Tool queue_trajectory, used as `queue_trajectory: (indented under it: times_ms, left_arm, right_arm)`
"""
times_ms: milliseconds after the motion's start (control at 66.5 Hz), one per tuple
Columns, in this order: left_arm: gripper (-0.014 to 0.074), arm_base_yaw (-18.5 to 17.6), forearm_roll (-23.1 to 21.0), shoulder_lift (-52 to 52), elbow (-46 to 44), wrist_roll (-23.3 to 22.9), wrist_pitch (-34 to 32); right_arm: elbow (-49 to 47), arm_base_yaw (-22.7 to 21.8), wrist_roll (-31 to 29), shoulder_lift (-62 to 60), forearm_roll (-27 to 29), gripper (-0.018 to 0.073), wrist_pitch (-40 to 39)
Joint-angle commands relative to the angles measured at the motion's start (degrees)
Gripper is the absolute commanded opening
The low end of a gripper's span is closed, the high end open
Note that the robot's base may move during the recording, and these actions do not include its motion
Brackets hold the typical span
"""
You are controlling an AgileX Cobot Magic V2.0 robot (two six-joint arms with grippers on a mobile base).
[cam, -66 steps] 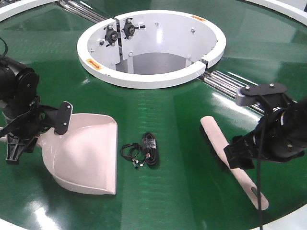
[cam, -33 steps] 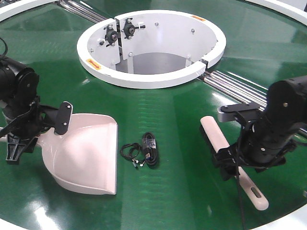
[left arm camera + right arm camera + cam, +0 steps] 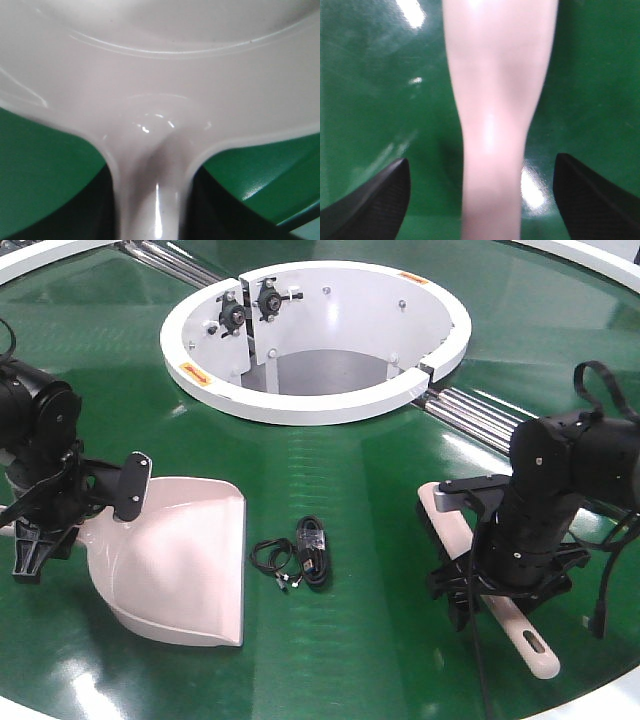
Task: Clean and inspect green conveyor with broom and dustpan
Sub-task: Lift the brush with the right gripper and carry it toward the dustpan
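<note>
Right wrist-mounted view: broom (image 3: pixel 495 100) handle runs straight up the centre, flat on the green conveyor (image 3: pixel 365 100). The right gripper (image 3: pixel 482 197) is spread wide, one finger on each side, neither touching. It's lined up on the narrow neck, probably so the close lands square on the handle.

Front view: the broom lies on the right side of the belt, bristles down. Its slotted end points at the outer edge and its head at the white ring (image 3: pixel 300 408). The arm hides its middle.

Left gripper (image 3: pixel 152 200) is pinching the dustpan (image 3: pixel 160 75) handle just where it flares into the scoop; dark fingers hug both sides. The scoop mouth rests on the belt and faces right, which looks like the catch position for a sweep.

A black cable bundle (image 3: pixel 300 562) sits between the dustpan mouth and the broom, clear of both. It's the likely sweep target.

My read: broom grasp not made yet, so no sweeping until that closes. Risk is the handle skidding on the glossy belt if the squeeze lands off-centre
</note>
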Motion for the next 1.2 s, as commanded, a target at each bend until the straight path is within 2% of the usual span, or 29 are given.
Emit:
queue_trajectory:
  times_ms: [0,150,271,677,993,1189]
  left_arm:
    - [-0.0006,-0.7,-0.5,-2.1,-1.5,1.4,1.1]
    - [-0.0006,-0.7,-0.5,-2.1,-1.5,1.4,1.1]
    - [-0.0006,-0.7,-0.5,-2.1,-1.5,1.4,1.1]
    - [-0.0006,-0.7,-0.5,-2.1,-1.5,1.4,1.1]
    - [-0.0006,-0.7,-0.5,-2.1,-1.5,1.4,1.1]
    - [-0.0006,-0.7,-0.5,-2.1,-1.5,1.4,1.1]
  right_arm:
    - [-1.7,0.1,0.1,-1.0,-0.5,0.0551,0.1]
    - [-1.7,0.1,0.4,0.2,-0.5,0.0515,-0.1]
    - [-1.7,0.1,1.7,0.4,-1.6,0.0444,-0.8]
    - [-1.7,0.0,1.6,0.4,-3.5,-0.0012,-0.8]
    - [-3.2,0.2,2.4,0.4,1.2,-0.0005,1.1]
    - [-6.8,4.8,6.3,0.4,1.2,-0.0004,2.7]
